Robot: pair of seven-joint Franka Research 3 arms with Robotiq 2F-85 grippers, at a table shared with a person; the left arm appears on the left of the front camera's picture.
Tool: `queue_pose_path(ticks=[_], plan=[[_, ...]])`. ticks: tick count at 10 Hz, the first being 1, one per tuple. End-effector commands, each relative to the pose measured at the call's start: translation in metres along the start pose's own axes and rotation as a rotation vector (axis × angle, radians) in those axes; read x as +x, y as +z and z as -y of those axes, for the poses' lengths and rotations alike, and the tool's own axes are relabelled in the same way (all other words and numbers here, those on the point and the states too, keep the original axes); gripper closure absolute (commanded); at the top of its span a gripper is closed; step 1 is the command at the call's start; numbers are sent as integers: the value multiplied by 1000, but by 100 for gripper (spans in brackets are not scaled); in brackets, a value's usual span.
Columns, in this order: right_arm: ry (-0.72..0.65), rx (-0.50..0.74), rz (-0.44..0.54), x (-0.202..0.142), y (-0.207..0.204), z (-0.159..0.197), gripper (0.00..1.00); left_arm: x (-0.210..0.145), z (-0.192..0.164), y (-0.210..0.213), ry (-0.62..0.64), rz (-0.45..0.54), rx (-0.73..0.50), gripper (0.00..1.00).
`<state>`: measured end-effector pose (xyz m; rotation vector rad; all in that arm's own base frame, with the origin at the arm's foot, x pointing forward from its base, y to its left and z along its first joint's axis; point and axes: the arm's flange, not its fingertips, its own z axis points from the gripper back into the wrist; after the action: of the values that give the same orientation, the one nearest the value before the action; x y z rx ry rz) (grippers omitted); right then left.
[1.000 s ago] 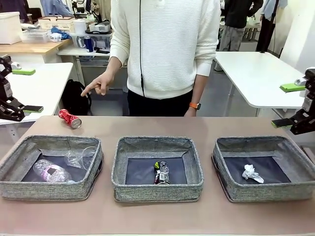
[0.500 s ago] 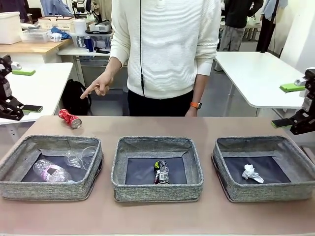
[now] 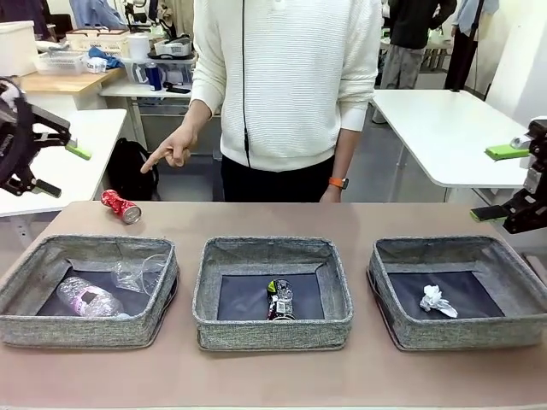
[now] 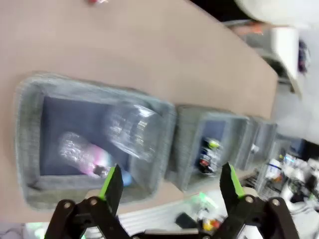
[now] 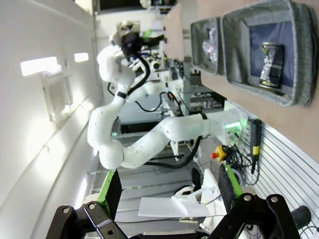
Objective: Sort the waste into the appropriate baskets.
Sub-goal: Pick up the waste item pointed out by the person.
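Observation:
A red drink can point(image 3: 121, 206) lies on its side on the table behind the left basket point(image 3: 85, 330). That basket holds a clear bottle point(image 3: 89, 299) and a clear cup point(image 3: 142, 272). The dark can point(image 3: 279, 299) rests in the middle basket point(image 3: 273, 330), and a white paper wad point(image 3: 438, 301) in the right basket point(image 3: 461, 335). My left gripper point(image 3: 63, 170) hangs open and empty at the far left, above and left of the red can. In the left wrist view, the open gripper point(image 4: 172, 185) looks down on the bottle point(image 4: 82, 152) and cup point(image 4: 132, 132). My right gripper point(image 3: 499, 182) is open and empty at the right edge.
The person stands at the far side, one hand point(image 3: 171, 150) pointing down toward the red can, the other point(image 3: 333, 190) hanging near the table's back edge. White tables flank both sides. Bare tabletop runs in front of and behind the baskets.
My left gripper has swung downward and turned, its fingers now pointing right and lower than before. The right arm, the person's hand and the waste stay put.

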<state>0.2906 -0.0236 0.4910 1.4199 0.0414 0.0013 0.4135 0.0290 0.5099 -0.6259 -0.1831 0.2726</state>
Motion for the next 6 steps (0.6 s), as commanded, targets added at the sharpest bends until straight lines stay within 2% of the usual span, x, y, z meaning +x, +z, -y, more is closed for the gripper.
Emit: queue_pose_path(ticks=[1, 2, 3, 4, 6], plan=[[-14, 14, 2, 0, 0, -7, 0, 58, 4, -33, 127, -202, 193, 0], [-14, 14, 2, 0, 0, -7, 0, 77, 9, -51, 147, -193, 213, 0], [-14, 14, 2, 0, 0, -7, 0, 102, 15, -68, 196, -101, 206, 0], [-14, 14, 2, 0, 0, -7, 0, 53, -7, -54, 105, -109, 212, 0], [-14, 14, 2, 0, 0, -7, 0, 53, -7, -54, 105, -109, 212, 0]])
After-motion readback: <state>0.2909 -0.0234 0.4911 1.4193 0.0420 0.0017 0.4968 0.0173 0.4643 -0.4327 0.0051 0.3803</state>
